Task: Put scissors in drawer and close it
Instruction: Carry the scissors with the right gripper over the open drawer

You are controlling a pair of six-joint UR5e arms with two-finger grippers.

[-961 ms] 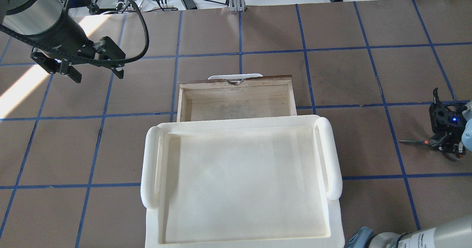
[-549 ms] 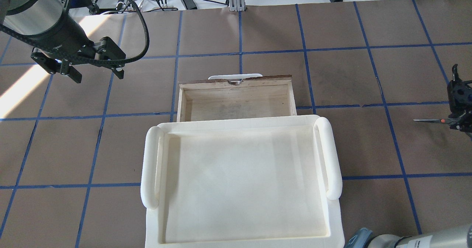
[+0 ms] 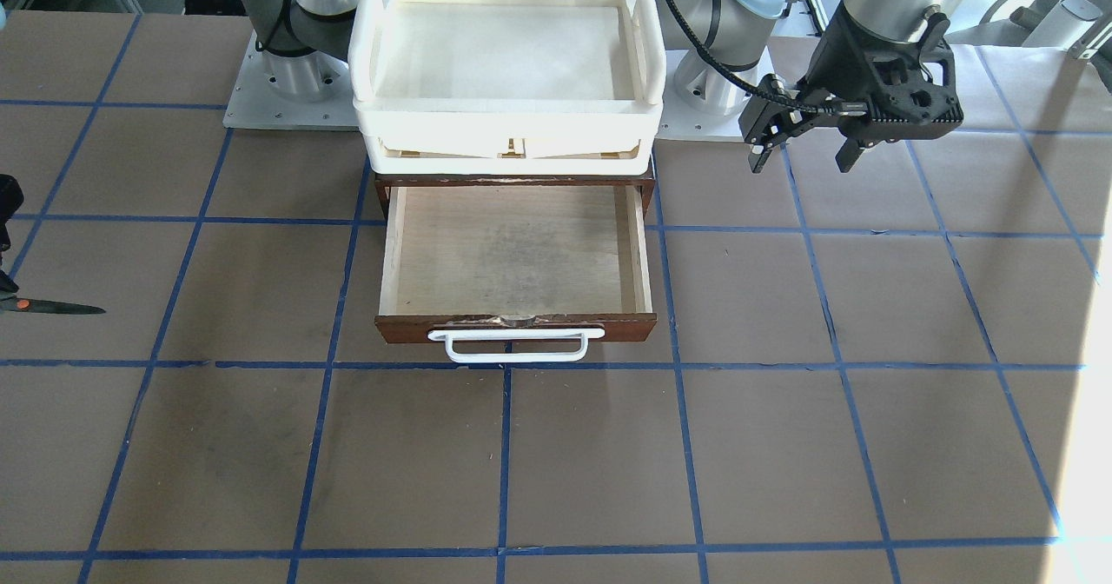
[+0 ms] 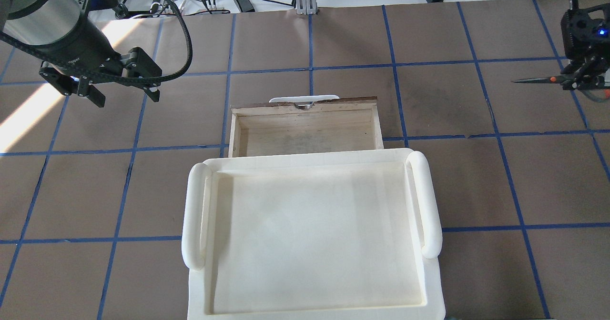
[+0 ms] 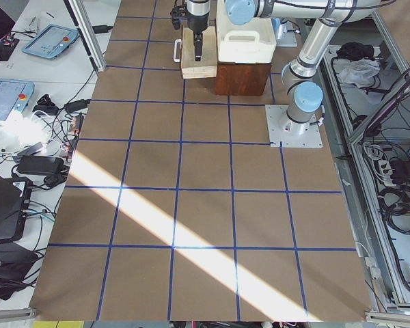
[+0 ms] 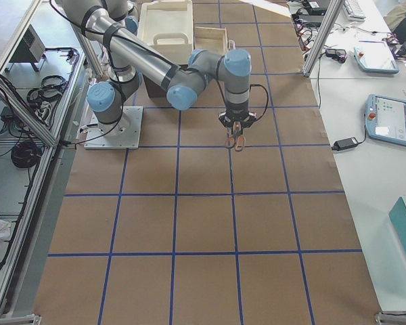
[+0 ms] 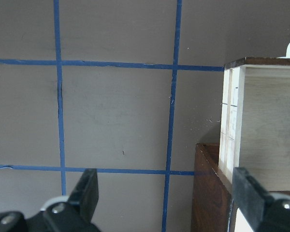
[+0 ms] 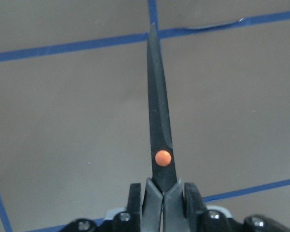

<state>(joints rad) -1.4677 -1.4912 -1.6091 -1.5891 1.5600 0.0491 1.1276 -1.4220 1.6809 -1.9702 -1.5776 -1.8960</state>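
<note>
The scissors have dark slim blades and an orange pivot dot, and are held in the air over the table's right side. My right gripper is shut on them near the handles, with the blades pointing toward the drawer. The right wrist view shows the blades sticking out from between the shut fingers. The drawer is pulled open and empty, with its white bar handle on the dark front. My left gripper is open and empty, hovering to the drawer's left.
A cream-white plastic tray sits on top of the dark brown cabinet that holds the drawer. The brown table has a blue tape grid. The scissors also show at the left edge of the front-facing view.
My right gripper has carried the scissors from low near the table up the overhead view, away from the robot. The left gripper and drawer have not moved.
</note>
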